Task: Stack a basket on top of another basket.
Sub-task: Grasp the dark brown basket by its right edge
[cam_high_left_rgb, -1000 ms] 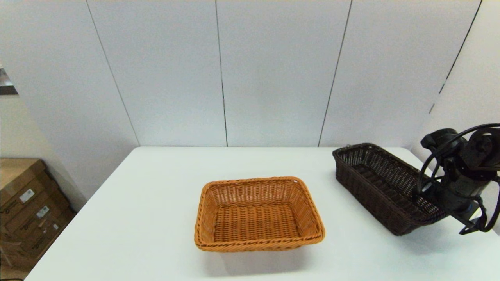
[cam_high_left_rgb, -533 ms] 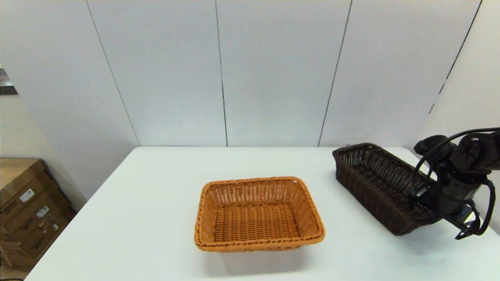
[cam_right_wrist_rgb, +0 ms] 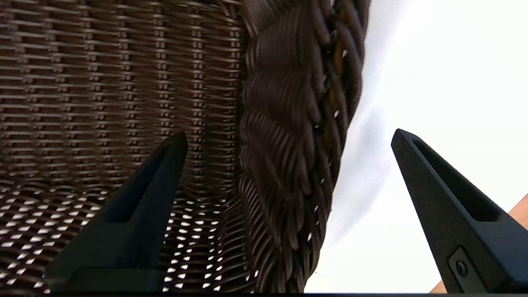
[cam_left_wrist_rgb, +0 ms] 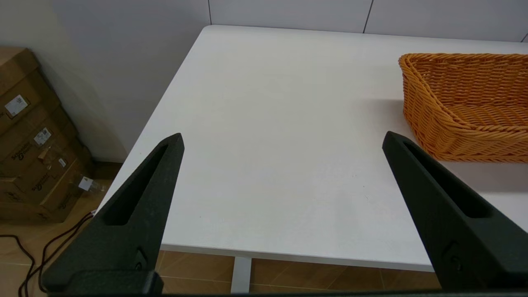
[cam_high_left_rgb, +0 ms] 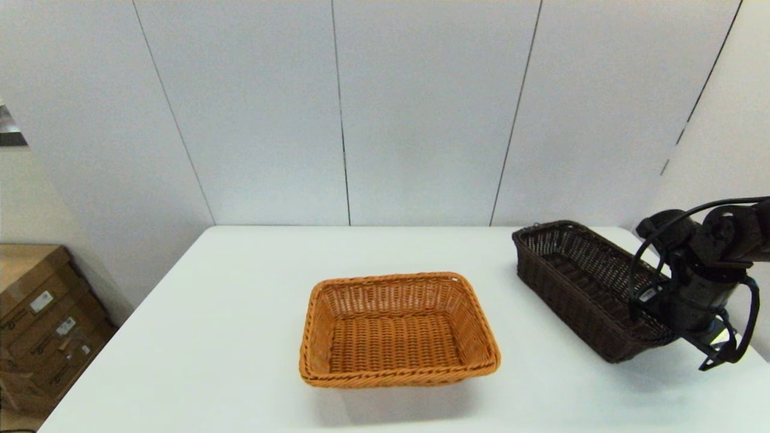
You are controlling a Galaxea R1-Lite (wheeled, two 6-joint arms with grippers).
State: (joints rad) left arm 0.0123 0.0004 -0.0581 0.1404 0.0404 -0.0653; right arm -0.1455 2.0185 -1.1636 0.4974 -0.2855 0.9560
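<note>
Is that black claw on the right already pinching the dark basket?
Apart. In the right wrist view the right end effector is open, fingers straddling the dark basket's rim with gaps on both sides.

White table (cam_high_left_rgb: 228, 313): orange-tan basket (cam_high_left_rgb: 397, 329) near centre; dark brown basket (cam_high_left_rgb: 586, 288) right.

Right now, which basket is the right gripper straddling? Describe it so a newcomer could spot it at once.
On the white table, look to the far right edge, where the right gripper hangs open with one finger on each side of a rim. That is the dark brown basket, long and narrow; the orange-tan basket at the centre is wider.
</note>
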